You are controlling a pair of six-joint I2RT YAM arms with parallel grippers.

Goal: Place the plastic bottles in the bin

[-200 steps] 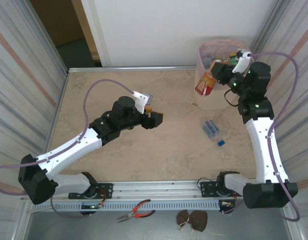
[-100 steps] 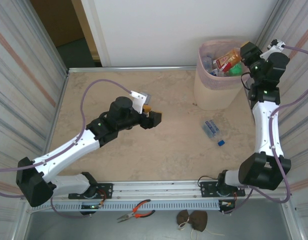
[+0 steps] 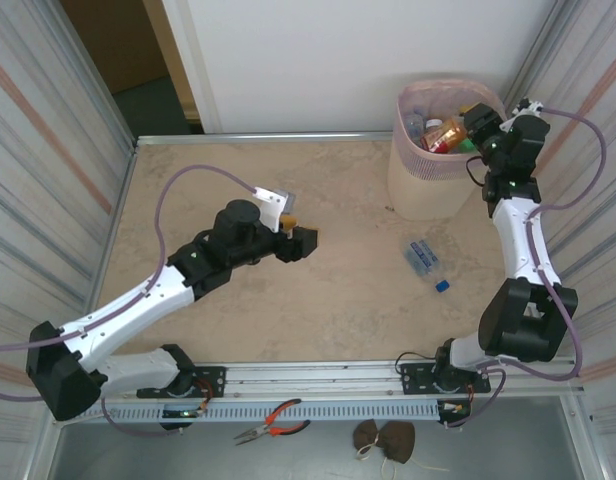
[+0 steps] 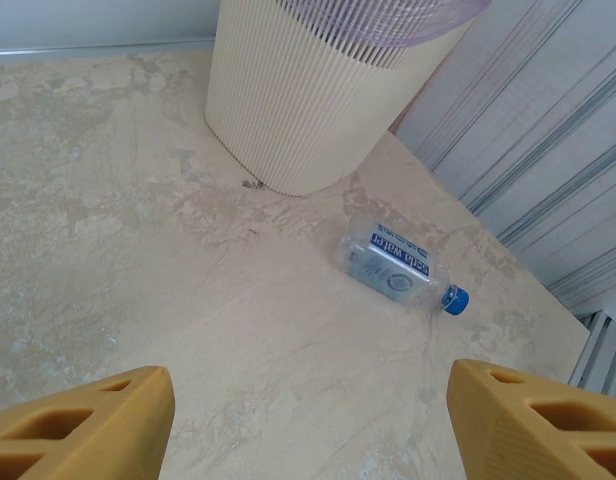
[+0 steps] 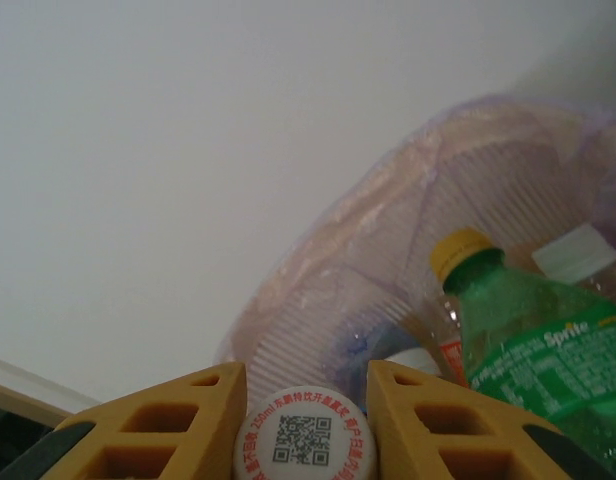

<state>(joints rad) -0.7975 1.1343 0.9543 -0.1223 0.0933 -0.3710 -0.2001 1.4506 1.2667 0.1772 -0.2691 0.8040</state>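
The bin (image 3: 428, 180) stands at the table's far right, pale and ribbed with a pink bag lining; the left wrist view shows its wall (image 4: 308, 90). My right gripper (image 3: 468, 128) hangs over the bin's mouth, shut on a bottle (image 3: 444, 135) with an orange-red label. The bottle's white cap (image 5: 305, 440) sits between the yellow fingers (image 5: 178, 425). Inside the bin (image 5: 388, 250) lies a green Sprite bottle (image 5: 538, 360), among others. One clear bottle (image 3: 422, 257) with a blue cap lies on the table, also seen as the flattened bottle (image 4: 390, 265). My left gripper (image 3: 304, 241) hovers mid-table, open and with nothing in it (image 4: 308, 425).
Corrugated walls close in the table's left and right sides, the right one near the bin. Red-handled pliers (image 3: 273, 424) and a brown object (image 3: 384, 440) lie below the front rail. Bare marble table (image 3: 338, 300) stretches between my left gripper and the lying bottle.
My right arm lifted the orange-labelled bottle from the bin's front side up over the rim, then lowered it towards the bin's mouth. The left arm shifted only slightly.
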